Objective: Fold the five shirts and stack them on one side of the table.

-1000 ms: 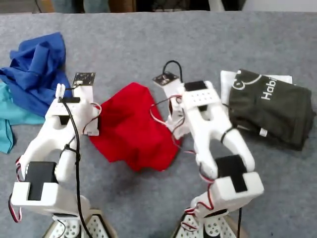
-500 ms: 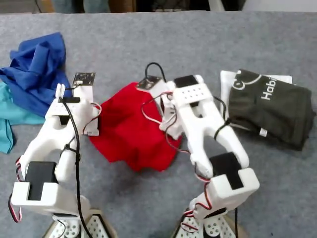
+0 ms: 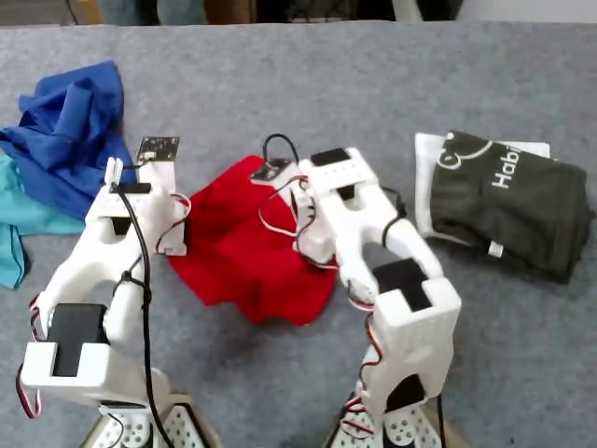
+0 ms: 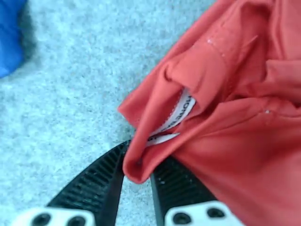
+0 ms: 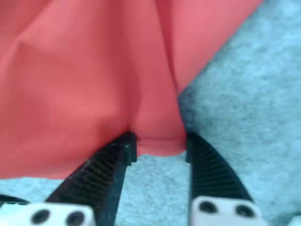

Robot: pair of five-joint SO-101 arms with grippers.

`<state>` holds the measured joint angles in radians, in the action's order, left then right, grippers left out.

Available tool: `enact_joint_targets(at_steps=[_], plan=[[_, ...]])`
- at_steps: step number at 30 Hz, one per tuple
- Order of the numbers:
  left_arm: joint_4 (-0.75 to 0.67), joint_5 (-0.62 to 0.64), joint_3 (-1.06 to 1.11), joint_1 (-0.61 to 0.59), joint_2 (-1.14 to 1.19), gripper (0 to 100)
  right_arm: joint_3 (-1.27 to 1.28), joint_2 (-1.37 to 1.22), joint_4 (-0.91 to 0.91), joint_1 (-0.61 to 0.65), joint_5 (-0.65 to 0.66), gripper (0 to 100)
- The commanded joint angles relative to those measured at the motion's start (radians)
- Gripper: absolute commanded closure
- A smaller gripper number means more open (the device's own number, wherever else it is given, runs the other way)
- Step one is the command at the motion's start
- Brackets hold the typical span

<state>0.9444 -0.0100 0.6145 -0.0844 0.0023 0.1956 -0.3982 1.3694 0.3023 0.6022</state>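
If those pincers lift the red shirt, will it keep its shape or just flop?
Probably floppy: the red shirt lies in soft creases and bunches in the left pincer and right pincer. Likely light, since it looks thin. Lifted, it would probably sag between them.

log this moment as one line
step: red shirt fold | left gripper: pinching its label edge | right gripper: closing on a fold of it | dark shirt: folded, at right | blue shirt: crumpled, at left
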Motion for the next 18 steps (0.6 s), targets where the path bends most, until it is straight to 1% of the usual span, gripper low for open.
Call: enact_joint_targets(at_steps=[1,4,6,9,13,16,18], plan=[[-0.011,0.008,-0.035,-0.018,-0.012,97,0.005,-0.021,-0.008,0.009,-0.037,98.6],[0.014,0.008,-0.044,-0.018,-0.015,97,0.005,0.019,0.002,0.006,-0.132,98.2],[0.084,0.009,-0.097,-0.018,-0.038,97,0.005,0.088,0.002,0.005,-0.199,98.5],[0.19,0.009,-0.222,-0.019,-0.103,97,0.002,0.259,0.002,-0.003,-0.276,98.5],[0.288,0.009,-0.469,-0.008,-0.212,97,-0.013,0.564,0.002,-0.002,-0.338,98.5],[0.327,0.009,-0.647,0.048,-0.258,97,-0.036,0.799,-0.006,0.002,-0.419,98.5],[0.339,0.009,-0.757,0.117,-0.265,97,-0.079,0.938,-0.012,-0.002,-0.486,98.5]])
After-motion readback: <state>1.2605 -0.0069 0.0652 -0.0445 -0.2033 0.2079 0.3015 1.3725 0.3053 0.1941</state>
